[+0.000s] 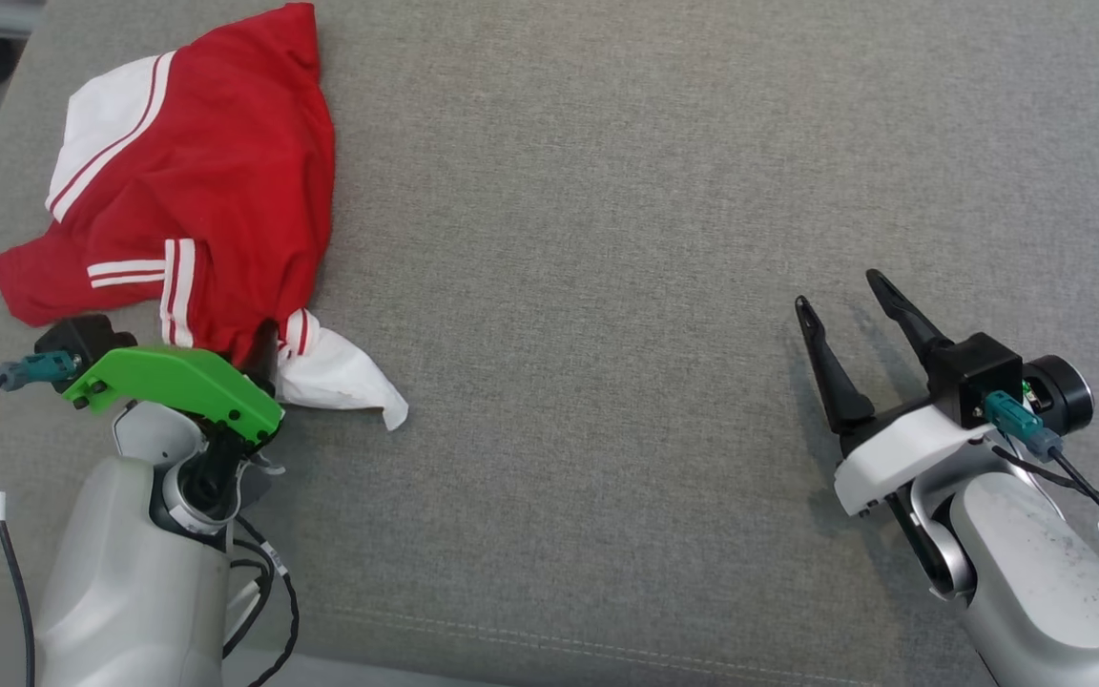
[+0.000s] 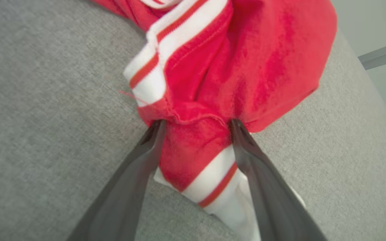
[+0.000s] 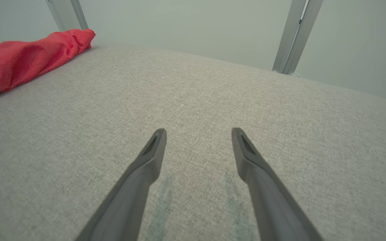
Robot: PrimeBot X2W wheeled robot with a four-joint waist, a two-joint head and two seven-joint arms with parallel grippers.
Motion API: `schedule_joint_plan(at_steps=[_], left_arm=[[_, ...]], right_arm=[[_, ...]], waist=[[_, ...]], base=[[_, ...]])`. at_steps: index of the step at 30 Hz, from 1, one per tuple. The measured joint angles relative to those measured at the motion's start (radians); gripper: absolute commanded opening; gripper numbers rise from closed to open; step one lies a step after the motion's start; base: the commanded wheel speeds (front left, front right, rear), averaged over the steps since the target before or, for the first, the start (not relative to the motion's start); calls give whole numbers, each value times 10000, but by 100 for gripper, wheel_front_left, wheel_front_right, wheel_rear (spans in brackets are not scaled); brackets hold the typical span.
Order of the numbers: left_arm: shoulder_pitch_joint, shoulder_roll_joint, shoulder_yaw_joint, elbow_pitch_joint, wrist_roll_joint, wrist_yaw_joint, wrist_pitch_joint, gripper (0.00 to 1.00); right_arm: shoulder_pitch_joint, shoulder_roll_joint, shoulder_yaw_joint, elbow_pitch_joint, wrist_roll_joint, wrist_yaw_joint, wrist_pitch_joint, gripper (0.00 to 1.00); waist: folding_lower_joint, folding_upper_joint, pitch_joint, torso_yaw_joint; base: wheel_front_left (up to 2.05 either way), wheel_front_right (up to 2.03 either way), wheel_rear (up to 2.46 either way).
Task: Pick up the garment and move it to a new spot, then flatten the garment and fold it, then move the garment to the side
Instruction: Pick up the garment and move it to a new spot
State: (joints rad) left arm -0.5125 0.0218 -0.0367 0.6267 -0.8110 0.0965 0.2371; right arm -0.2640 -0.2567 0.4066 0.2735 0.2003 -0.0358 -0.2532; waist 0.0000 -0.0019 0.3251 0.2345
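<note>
Left gripper (image 2: 196,126) gaping wide astride a bunched fold of the garment (image 1: 225,162), unclamped; right gripper (image 1: 839,290) equally wide, empty, well right of it.

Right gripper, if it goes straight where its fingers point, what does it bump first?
Probably just the grey cushion; the right gripper seems tilted toward it. The red garment lies off aside.

A red and white garment (image 1: 206,172) heaps at the left end of the grey fabric worktop (image 1: 607,239), bunched between the spread fingers of the left pincer (image 2: 196,125). Across to the right pincer (image 1: 839,290) the surface lies flat, open for passing. Metal posts (image 3: 295,36) stand beyond the far edge.
</note>
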Motion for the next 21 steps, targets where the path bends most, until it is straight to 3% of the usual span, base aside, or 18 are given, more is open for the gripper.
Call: schedule_joint_plan(at_steps=[1, 2, 6, 17, 21], left_arm=[[-11, 2, -21, 107, 52, 0, 6, 9], [-19, 4, -29, 155, 79, 0, 8, 0], [-362, 56, -284, 267, 349, -13, -140, 0], [-2047, -2, -2619, -1801, 598, -1987, -146, 0], [-2217, 6, -4115, -2840, -322, -2125, 217, 0]], right_arm=[[-1, 21, 0, 38, 0, 2, -2, 100], [-1, 29, -2, 63, 2, 2, -2, 100], [-3, 79, -2, 219, 13, 6, -12, 100], [-8, 719, -10, 418, 54, 54, -12, 100], [-74, 986, -50, 316, 186, 81, -12, 100]], waist=[[0, 0, 17, -77], [0, 0, 29, -146], [0, 0, 35, -424], [0, 0, -354, -852], [0, 0, -550, -1115]], base=[[0, 0, 0], [0, 0, 0], [0, 0, 0], [0, 0, 0], [0, 0, 0]])
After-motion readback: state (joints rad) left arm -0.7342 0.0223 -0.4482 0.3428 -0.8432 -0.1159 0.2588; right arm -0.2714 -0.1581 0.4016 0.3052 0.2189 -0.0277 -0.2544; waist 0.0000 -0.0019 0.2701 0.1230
